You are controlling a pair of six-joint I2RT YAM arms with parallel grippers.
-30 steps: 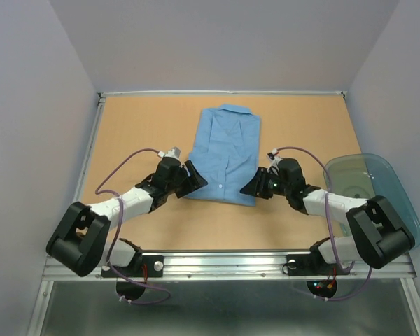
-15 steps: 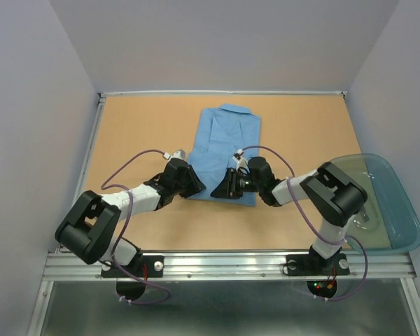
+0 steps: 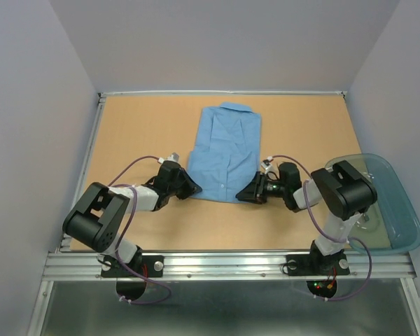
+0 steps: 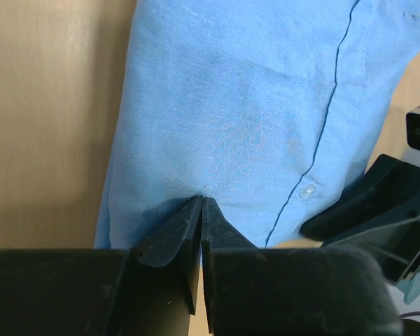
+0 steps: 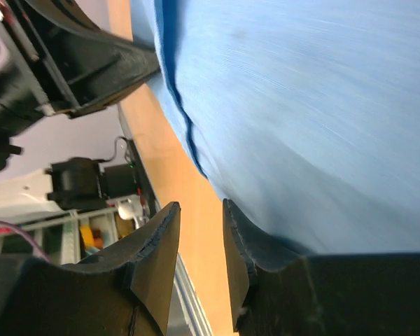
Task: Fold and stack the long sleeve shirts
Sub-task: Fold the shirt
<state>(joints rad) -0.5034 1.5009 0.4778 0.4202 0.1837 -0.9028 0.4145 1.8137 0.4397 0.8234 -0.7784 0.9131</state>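
One light blue long sleeve shirt (image 3: pixel 224 148) lies folded in the middle of the table, collar at the far end. My left gripper (image 3: pixel 193 187) sits low at the shirt's near left corner. In the left wrist view its jaws (image 4: pixel 201 200) are pressed together on a small pucker of the blue cloth (image 4: pixel 252 105) by the button placket. My right gripper (image 3: pixel 244 196) is at the near right corner. In the right wrist view it (image 5: pixel 199 204) stands open with bare table between the fingers, and the shirt's edge (image 5: pixel 315 119) lies against the outer side of one finger.
A translucent teal tub (image 3: pixel 400 210) stands at the table's right edge, close behind the right arm. The tan tabletop (image 3: pixel 140 133) has a raised rim at the back and sides. Each wrist view shows the other gripper across the shirt's near edge.
The left jaws have closed from wide to pinched at the near left corner. The right gripper reached in along the near edge, then drew back to the right corner.
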